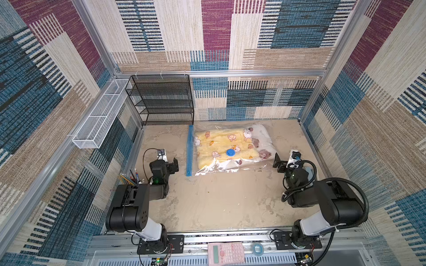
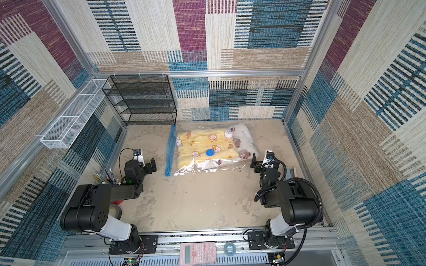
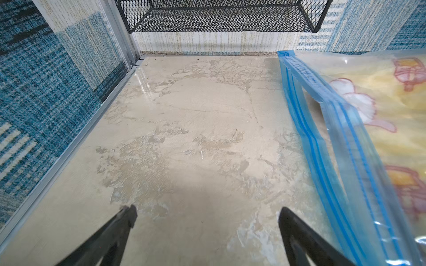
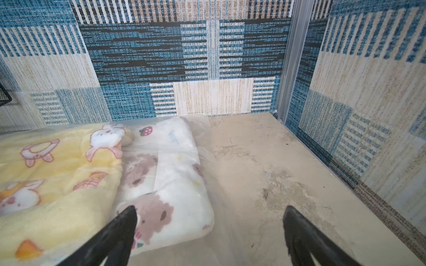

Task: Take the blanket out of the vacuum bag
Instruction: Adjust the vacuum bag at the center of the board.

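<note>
Vacuum bag [image 1: 221, 167] flat on worktop [image 1: 219, 202], far centre, yellow blanket [image 1: 216, 142] inside. Blue zip strip [image 1: 190, 150] on its left edge, seemingly parted. Left gripper [image 3: 207, 210] and right gripper [image 4: 211, 208] wide open, empty, flanking it. Best: right pins the closed end, left draws the blanket out.

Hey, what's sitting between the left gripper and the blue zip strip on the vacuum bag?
Nothing: only bare tabletop separates the left gripper from the zip strip, seen in the left wrist view.
</note>
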You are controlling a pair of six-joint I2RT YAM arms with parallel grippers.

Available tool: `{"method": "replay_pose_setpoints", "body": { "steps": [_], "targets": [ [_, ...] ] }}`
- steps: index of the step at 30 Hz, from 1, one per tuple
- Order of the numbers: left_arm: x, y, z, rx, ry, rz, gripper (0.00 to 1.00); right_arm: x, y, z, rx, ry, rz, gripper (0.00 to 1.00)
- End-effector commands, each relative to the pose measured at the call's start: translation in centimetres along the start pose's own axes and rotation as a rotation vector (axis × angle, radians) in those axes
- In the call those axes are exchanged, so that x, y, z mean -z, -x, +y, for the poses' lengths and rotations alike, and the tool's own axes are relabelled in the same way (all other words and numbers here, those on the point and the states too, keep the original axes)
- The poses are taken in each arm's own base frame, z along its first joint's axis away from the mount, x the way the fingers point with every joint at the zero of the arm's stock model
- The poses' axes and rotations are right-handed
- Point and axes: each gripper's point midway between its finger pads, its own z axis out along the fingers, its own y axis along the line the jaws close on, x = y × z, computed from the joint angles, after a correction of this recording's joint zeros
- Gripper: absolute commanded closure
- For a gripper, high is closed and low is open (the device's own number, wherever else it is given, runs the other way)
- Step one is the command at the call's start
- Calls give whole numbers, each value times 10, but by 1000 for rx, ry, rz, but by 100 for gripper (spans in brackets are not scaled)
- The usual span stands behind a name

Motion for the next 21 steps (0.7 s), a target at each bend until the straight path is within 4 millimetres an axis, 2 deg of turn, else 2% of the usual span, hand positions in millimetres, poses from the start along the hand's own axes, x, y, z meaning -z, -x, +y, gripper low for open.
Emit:
{"method": "replay_pose_setpoints", "body": {
  "steps": [1, 21],
  "targets": [
    [1, 7, 2, 25, 8, -27, 0, 0, 6, 0, -1, 2, -26, 1],
    [0, 6, 2, 25, 6, -24, 0, 0, 6, 1, -2, 6, -21, 1]
  ]
}}
